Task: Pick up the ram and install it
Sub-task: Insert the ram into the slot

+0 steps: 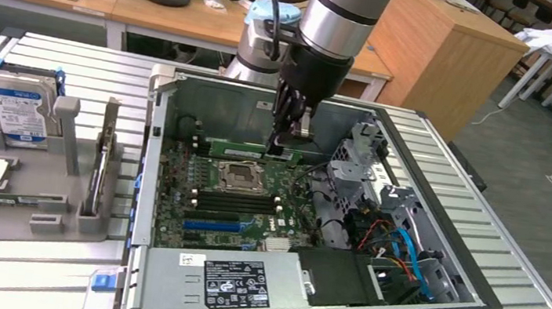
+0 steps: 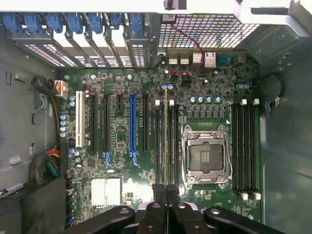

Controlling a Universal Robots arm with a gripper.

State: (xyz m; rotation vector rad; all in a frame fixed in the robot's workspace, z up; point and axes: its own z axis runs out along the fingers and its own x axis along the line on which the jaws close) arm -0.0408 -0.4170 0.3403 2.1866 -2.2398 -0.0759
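The ram (image 1: 238, 149) is a narrow green stick held level inside the open computer case (image 1: 469, 301), above the memory slots in front of the CPU socket (image 1: 240, 172). My gripper (image 1: 283, 146) reaches down into the case and is shut on the ram's end nearer the exterior view's right. In the wrist view the ram (image 2: 165, 146) appears edge-on, running out from my gripper (image 2: 165, 191) along the black memory slots (image 2: 158, 141) beside the CPU socket (image 2: 204, 153). It hangs above the slots, not in one.
A grey fixture (image 1: 28, 199) on the exterior view's left holds a silver hard drive (image 1: 17, 103). More memory slots (image 1: 233, 201) lie behind the socket. The power supply (image 1: 229, 279) and drive cage with cables (image 1: 402, 249) crowd the case. Expansion slots (image 2: 131, 122) lie beside the memory slots.
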